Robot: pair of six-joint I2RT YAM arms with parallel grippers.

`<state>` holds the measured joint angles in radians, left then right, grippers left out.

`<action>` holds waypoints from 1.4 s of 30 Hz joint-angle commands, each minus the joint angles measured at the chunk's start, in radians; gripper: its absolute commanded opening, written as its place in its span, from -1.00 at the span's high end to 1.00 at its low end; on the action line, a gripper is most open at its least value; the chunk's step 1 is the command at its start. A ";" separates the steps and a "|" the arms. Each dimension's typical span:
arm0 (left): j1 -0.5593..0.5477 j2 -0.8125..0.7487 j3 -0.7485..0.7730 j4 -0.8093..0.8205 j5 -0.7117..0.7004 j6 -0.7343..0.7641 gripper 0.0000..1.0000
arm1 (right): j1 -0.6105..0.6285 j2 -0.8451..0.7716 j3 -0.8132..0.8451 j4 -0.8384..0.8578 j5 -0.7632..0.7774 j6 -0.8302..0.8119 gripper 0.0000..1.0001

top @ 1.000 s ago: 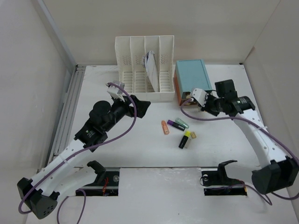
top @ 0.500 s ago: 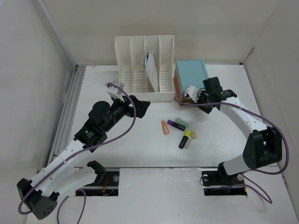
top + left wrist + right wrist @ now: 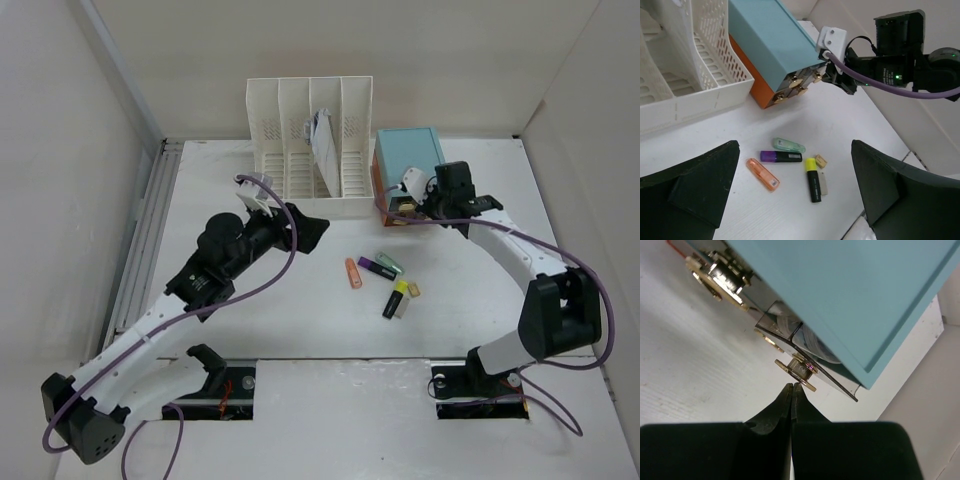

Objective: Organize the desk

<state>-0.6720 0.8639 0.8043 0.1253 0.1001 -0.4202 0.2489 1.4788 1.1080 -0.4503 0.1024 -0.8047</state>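
White panel walls closed in the bench (image 3: 300, 325), a flat, scuffed tabletop that filled the floor of the cell and carried everything else. A grey rail (image 3: 150, 230) ran along its left edge, from near to far. By my judgement the bench would not handle at all. It looked stiff, heavy and fixed, with no place for a tool to take hold, and its smooth face would likely let small things slide. Any gripping belonged to the loose items on it. It lay level, face up. Its long axis was hard to call from above, and the rail gave the clearest line.

At the rear stood a white file rack (image 3: 310, 130), with a teal drawer box (image 3: 410, 160) just beside it. Four highlighters lay near the middle: an orange one (image 3: 352, 273), a purple one (image 3: 370, 266), a green one (image 3: 389, 262) and a yellow one (image 3: 396, 298).

The left tool (image 3: 308, 228) hung released above the bench, its jaws wide apart and holding nothing. The right tool (image 3: 791, 390) was clenched tip to tip right at a brass knob (image 3: 799, 371) on the box front. No gap showed between its jaws.
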 commanded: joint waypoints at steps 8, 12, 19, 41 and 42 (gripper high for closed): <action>0.005 0.053 -0.079 0.255 0.177 -0.302 -0.87 | -0.002 -0.043 -0.134 0.338 0.076 -0.037 1.00; -0.004 0.092 -0.120 0.355 0.178 -0.376 -0.87 | -0.002 -0.093 -0.249 0.522 0.076 -0.099 1.00; -0.026 0.162 -0.129 0.448 0.158 -0.397 -0.85 | -0.002 -0.156 -0.387 0.719 0.066 -0.168 1.00; -0.026 0.205 -0.168 0.487 0.176 -0.397 -0.85 | -0.002 -0.061 -0.370 0.803 0.010 -0.159 1.00; -0.026 0.205 -0.177 0.497 0.176 -0.397 -0.85 | -0.002 -0.061 -0.370 0.803 0.010 -0.148 1.00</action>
<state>-0.6945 1.0702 0.6449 0.5442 0.2596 -0.8135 0.2489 1.3842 0.6933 0.2993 0.1471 -0.9760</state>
